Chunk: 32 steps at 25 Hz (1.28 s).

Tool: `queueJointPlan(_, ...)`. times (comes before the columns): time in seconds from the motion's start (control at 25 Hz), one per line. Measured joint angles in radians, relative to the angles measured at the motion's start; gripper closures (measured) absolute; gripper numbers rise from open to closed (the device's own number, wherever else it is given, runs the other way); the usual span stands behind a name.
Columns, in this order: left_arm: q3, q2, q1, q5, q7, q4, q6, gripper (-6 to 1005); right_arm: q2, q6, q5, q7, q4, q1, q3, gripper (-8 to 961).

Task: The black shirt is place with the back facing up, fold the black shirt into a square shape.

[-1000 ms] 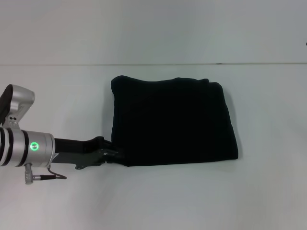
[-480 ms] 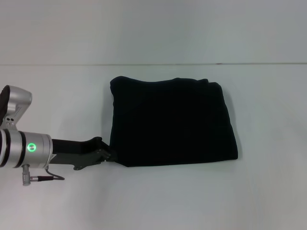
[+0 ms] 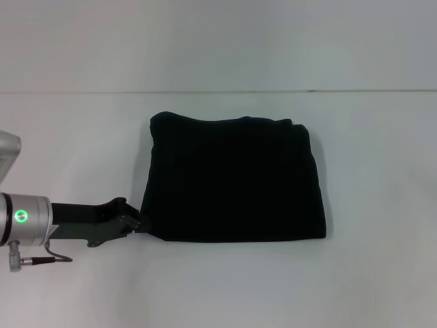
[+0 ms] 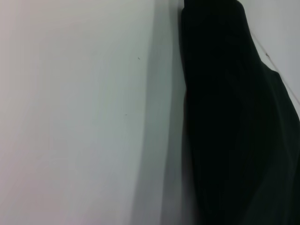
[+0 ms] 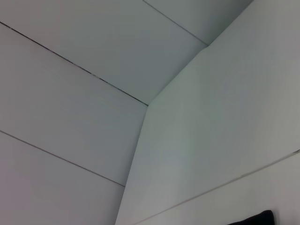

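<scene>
Left gripper grips black shirt corner.

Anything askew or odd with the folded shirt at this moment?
Nothing stands out. The black shirt lies flat on the white table as a roughly square fold, with slightly rumpled edges at its far side. The left gripper is at its near left corner; the right arm is out of sight.
</scene>
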Motion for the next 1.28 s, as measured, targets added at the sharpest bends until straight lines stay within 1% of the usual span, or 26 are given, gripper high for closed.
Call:
queueJointPlan(0.4, -0.038, 0.017, 0.002, 0.001, -0.001, 0.0, 0.036, 944, 0.001, 0.0, -0.001, 0.0, 0.0, 0.006, 0.0, 74)
queueJointPlan(0.56, -0.061, 0.033, 0.007, 0.004, -0.003, 0.002, 0.053, 936, 0.0, 0.0, -0.001, -0.001, 0.0, 0.006, -0.001, 74)
queueJointPlan(0.64, -0.095, 0.043, 0.013, 0.016, 0.002, 0.028, 0.085, 866, 0.0, -0.003, -0.001, -0.017, -0.001, 0.006, -0.002, 74)
queueJointPlan(0.72, -0.142, 0.047, 0.027, 0.017, 0.038, 0.087, 0.136, 797, 0.003, -0.013, -0.001, -0.075, -0.007, 0.005, -0.002, 74)
queueJointPlan(0.8, -0.185, 0.047, 0.039, -0.009, 0.147, 0.139, 0.193, 727, 0.01, -0.022, 0.0, -0.197, -0.013, -0.001, -0.002, 74)
queueJointPlan(0.84, -0.198, 0.047, 0.041, -0.025, 0.215, 0.152, 0.219, 679, 0.02, -0.025, 0.0, -0.301, -0.015, -0.009, -0.001, 74)
queueJointPlan(0.92, -0.209, 0.046, 0.039, -0.059, 0.414, 0.154, 0.264, 584, 0.039, -0.025, 0.0, -0.46, -0.016, -0.025, -0.001, 74)
queueJointPlan(0.96, -0.207, 0.04, 0.037, -0.068, 0.524, 0.152, 0.284, 536, 0.053, -0.025, 0.0, -0.547, -0.018, -0.037, -0.001, 74)
queueJointPlan(1.0, -0.204, 0.031, 0.036, -0.071, 0.599, 0.155, 0.299, 488, 0.071, -0.026, -0.001, -0.638, -0.022, -0.052, -0.003, 74)
queueJointPlan(1.04, -0.2, 0.019, 0.035, -0.073, 0.69, 0.161, 0.314, 477, 0.089, -0.027, -0.001, -0.72, -0.03, -0.067, -0.006, 74)
queueJointPlan(1.12, -0.191, -0.03, 0.036, -0.073, 0.869, 0.203, 0.333, 456, 0.135, -0.03, -0.007, -0.863, -0.052, -0.1, -0.015, 74)
queueJointPlan(1.2, -0.183, -0.079, 0.038, -0.068, 0.979, 0.26, 0.316, 434, 0.184, -0.029, -0.018, -0.952, -0.093, -0.127, -0.019, 74)
queueJointPlan(1.24, -0.177, -0.095, 0.032, -0.064, 1.004, 0.281, 0.303, 416, 0.206, -0.027, -0.029, -0.981, -0.118, -0.137, -0.019, 74)
queueJointPlan(1.28, -0.174, -0.1, 0.022, -0.065, 1.009, 0.292, 0.293, 398, 0.225, -0.026, -0.04, -1.0, -0.138, -0.144, -0.02, 74)
